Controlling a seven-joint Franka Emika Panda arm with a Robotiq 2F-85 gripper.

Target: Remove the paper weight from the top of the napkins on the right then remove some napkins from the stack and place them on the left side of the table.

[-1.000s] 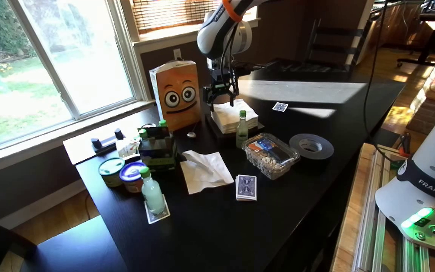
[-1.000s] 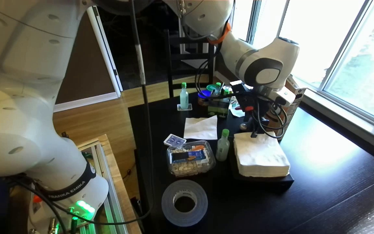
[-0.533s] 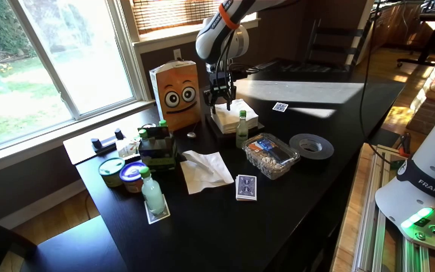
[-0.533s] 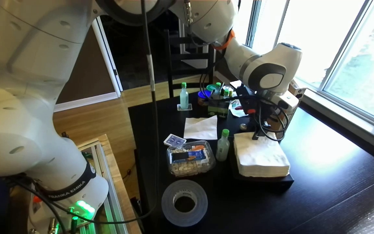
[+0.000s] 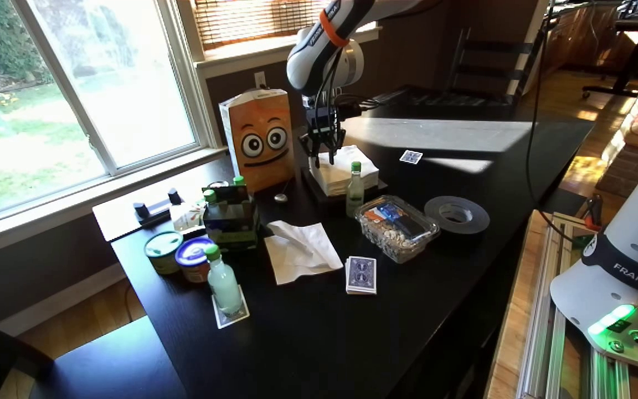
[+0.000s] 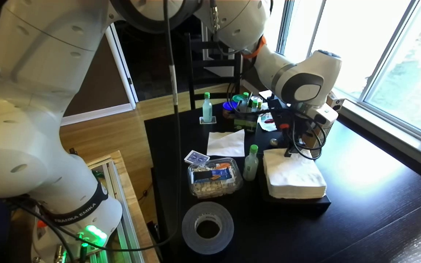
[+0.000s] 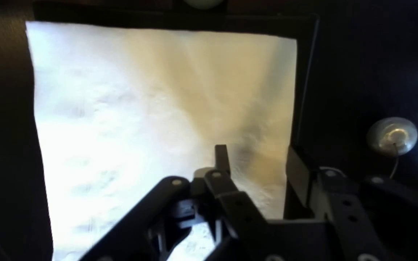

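Lowered slightly since a second ago: gripper (image 5: pixel 323 161), held pointing down, fingers parted, at left edge of napkins (image 5: pixel 342 170). Paper weight (image 5: pixel 280 198) is seen farther left, on table (image 5: pixel 319 327).

In an exterior view, the camera looks obliquely down along the table (image 5: pixel 308 343) from one end, the window (image 5: pixel 130 77) at left and the robot base (image 5: pixel 615 293) at the right edge. In an exterior view, the camera faces roughly the opposite way, close to the arm (image 6: pixel 46 84) at left, the window at right. Both exterior views share the napkins (image 6: pixel 294 175), tape (image 6: pixel 208 247), robot base and much of the table. The wrist view looks steeply down at the napkins, very near, the gripper (image 7: pixel 259 164) at the lower edge.
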